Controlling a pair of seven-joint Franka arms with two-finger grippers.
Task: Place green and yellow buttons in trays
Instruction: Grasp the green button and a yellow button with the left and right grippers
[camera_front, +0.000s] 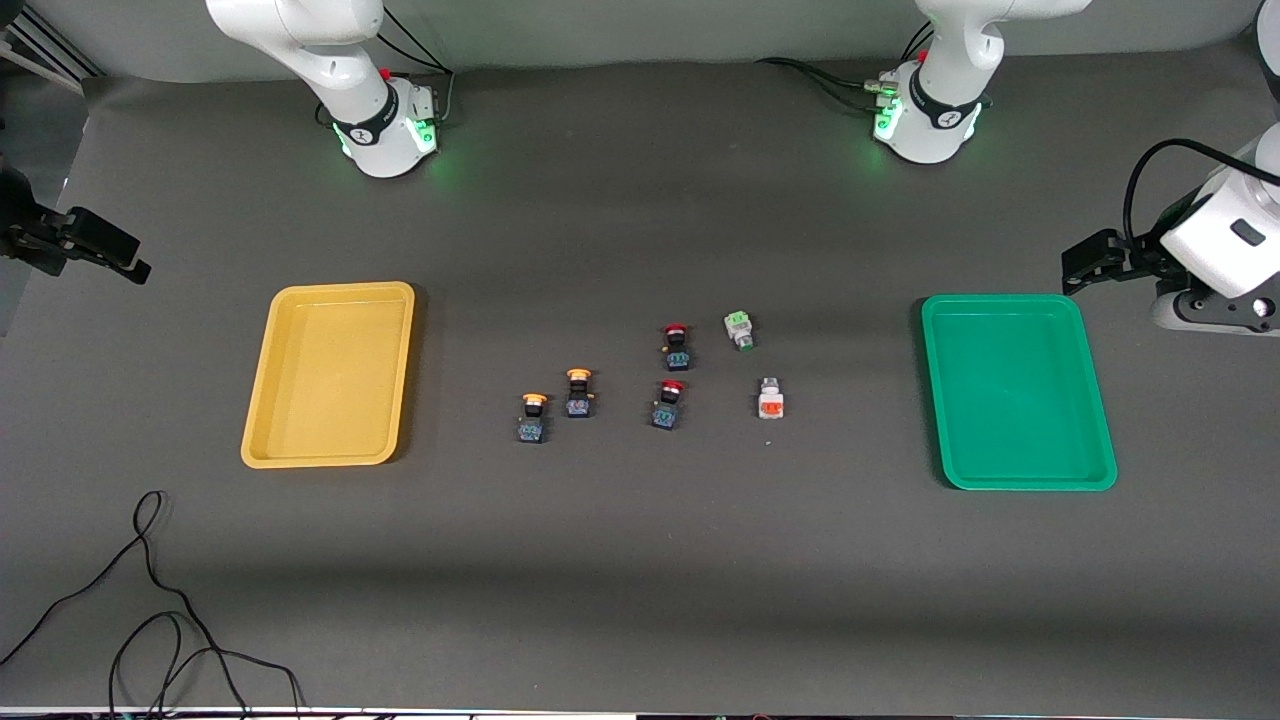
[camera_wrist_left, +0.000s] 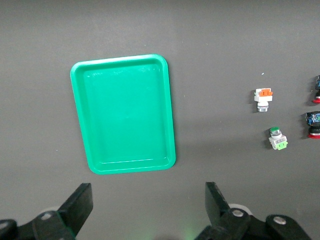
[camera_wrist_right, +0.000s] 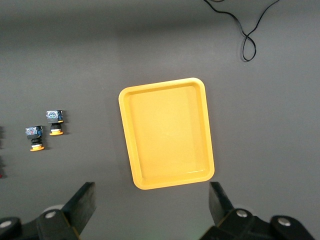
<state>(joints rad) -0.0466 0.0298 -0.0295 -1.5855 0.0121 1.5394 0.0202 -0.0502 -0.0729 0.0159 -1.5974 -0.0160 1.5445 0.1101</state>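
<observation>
Between the yellow tray (camera_front: 328, 374) and green tray (camera_front: 1016, 390), mid-tabletop (camera_front: 640, 580), lie two yellow buttons (camera_front: 533, 417) (camera_front: 578, 392) toward the right arm's end, and the green button (camera_front: 739, 329) toward the left arm's end. Both trays hold nothing. Left gripper (camera_wrist_left: 145, 207) waits beside the green tray, right gripper (camera_wrist_right: 150, 207) beside the yellow tray, jaws wide apart, holding nothing.

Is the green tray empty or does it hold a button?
Empty: the green tray shows only bare floor in the left wrist and front views.
</observation>
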